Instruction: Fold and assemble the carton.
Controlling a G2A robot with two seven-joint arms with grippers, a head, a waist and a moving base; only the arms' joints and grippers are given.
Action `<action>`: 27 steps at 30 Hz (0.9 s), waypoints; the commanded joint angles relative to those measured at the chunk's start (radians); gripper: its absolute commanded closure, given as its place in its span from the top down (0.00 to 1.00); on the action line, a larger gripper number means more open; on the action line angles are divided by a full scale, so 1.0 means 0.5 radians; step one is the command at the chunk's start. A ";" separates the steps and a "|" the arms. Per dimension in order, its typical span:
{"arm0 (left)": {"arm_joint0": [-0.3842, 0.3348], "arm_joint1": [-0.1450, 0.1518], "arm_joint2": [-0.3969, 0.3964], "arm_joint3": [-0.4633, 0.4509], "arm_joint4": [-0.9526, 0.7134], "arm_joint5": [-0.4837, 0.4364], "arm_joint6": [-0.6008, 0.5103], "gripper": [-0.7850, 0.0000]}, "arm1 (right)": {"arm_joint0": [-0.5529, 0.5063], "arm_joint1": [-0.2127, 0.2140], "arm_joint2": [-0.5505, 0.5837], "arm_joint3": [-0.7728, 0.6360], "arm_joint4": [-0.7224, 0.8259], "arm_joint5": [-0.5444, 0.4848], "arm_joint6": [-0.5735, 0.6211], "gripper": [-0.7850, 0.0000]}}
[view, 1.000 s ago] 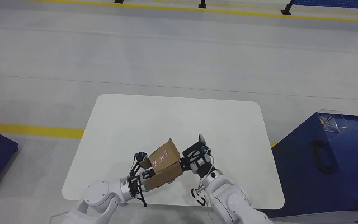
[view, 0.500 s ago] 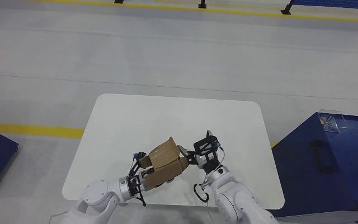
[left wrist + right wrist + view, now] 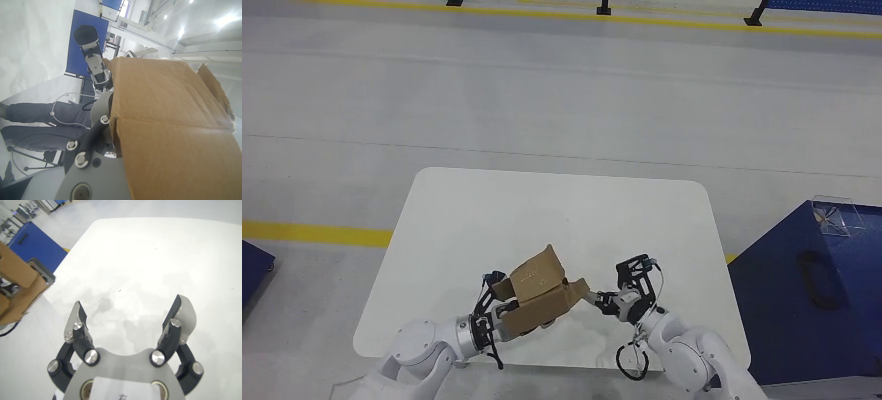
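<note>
carton (image 3: 538,288): half-folded, tilted, over the near part of the tabletop (image 3: 542,210)
left pincer (image 3: 500,302): pinching the carton's left end
right pincer (image 3: 128,300): spread wide, empty, just right of the carton
handling: probably light, stiff-ish cardboard with floppy flaps, so I'd grab a flap edge near its crease

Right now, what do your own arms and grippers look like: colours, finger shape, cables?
The left arm and right arm have smooth white-grey rounded shells. The right gripper has a grey base plate, black link bars with silver pins, and pale grey fingers faced with black ribbed pads. The left gripper shows the same black links. A black cable loops by the right wrist.
</note>
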 commanded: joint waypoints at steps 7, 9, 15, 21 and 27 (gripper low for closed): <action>-0.030 -0.012 0.056 0.019 0.041 0.003 0.013 0.00 | -0.029 0.007 0.108 -0.044 0.341 -0.161 -0.007 1.00; -0.033 -0.012 0.056 0.024 0.041 0.002 0.011 0.00 | -0.030 0.010 0.128 -0.051 0.370 -0.177 0.014 1.00; -0.031 -0.012 0.053 0.035 0.044 -0.005 -0.008 0.00 | -0.004 0.012 0.134 -0.047 0.465 -0.206 0.072 1.00; -0.028 -0.013 0.050 0.041 0.047 -0.009 -0.007 0.00 | 0.014 0.011 0.114 -0.083 0.450 -0.199 0.072 1.00; -0.032 -0.014 0.054 0.039 0.059 -0.005 -0.007 0.00 | 0.047 0.007 0.064 -0.085 0.416 -0.174 0.083 1.00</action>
